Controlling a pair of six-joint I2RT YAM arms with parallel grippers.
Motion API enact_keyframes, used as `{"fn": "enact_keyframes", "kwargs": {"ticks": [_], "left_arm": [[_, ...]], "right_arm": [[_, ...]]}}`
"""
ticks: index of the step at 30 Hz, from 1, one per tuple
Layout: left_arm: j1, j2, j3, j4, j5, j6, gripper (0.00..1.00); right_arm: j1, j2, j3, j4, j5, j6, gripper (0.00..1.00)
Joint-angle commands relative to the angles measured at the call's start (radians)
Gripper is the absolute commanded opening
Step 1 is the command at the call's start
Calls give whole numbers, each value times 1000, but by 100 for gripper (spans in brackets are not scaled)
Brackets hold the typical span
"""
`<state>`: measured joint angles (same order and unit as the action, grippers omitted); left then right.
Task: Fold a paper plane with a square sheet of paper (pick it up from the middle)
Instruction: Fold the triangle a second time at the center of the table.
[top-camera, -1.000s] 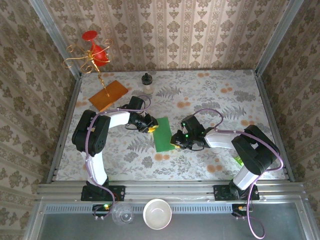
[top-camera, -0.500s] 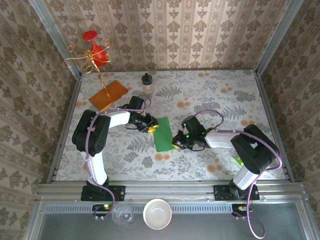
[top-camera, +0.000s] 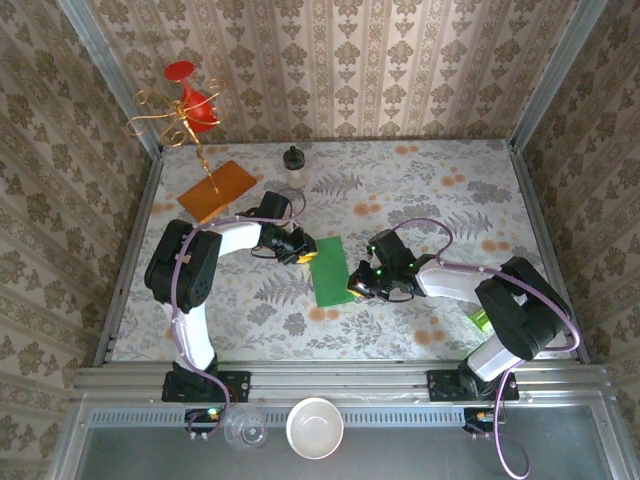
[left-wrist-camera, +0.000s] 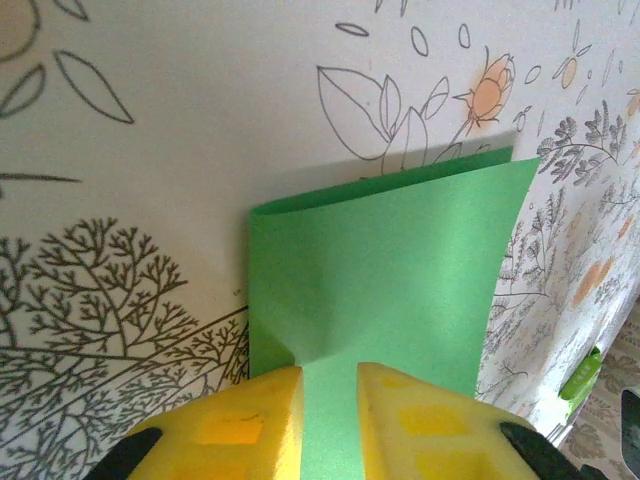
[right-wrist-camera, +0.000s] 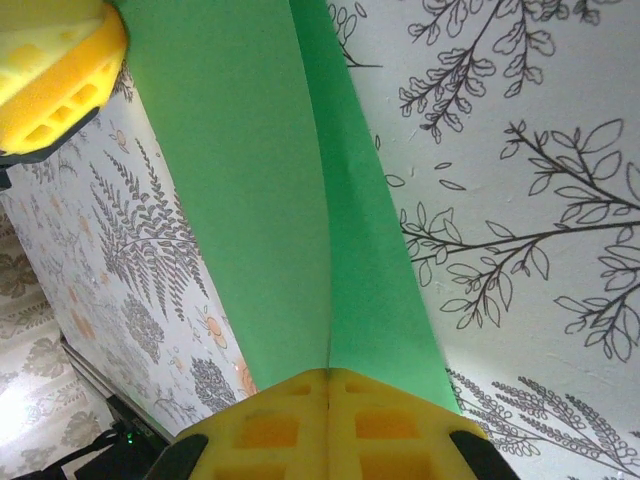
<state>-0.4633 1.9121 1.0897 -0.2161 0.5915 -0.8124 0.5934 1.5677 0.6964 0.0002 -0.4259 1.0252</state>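
The sheet lay mid-table, doubled lengthwise into a narrow green strip running between the two arms. The right end effector was fully closed on its near end, the upper layer's loose edge coming straight out from between the fingers in the wrist view. The left end effector sat at the far end with its fingers a narrow gap apart; the paper ran into that gap and puckered beside one finger, but it did not look firmly pinched.

The step in hand looked like folding the upper layer's near corner over. To do it well, the right grip should probably carry the pinched corner across. The left should hold the sheet in place meanwhile, then press along the crease without dragging or buckling the thin paper.
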Motion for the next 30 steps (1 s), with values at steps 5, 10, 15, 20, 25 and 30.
{"fn": "enact_keyframes", "kwargs": {"ticks": [5, 10, 15, 20, 25, 30], "left_arm": [[-1, 44, 30, -30, -4, 42, 21], [-5, 68, 24, -49, -17, 39, 20], [-6, 74, 21, -51, -22, 35, 20], [-8, 71, 22, -53, -22, 35, 20], [-8, 67, 21, -55, -20, 35, 20], [-9, 65, 18, -54, -15, 33, 20]], "right_arm": [[-6, 0, 31, -27, -35, -3, 0], [-4, 24, 71, 10, -55, 2, 0], [6, 72, 133, 28, -44, 2, 0], [27, 142, 208, 24, -4, 1, 0], [52, 197, 270, -32, 38, -11, 0], [62, 223, 279, -63, 59, 2, 0]]}}
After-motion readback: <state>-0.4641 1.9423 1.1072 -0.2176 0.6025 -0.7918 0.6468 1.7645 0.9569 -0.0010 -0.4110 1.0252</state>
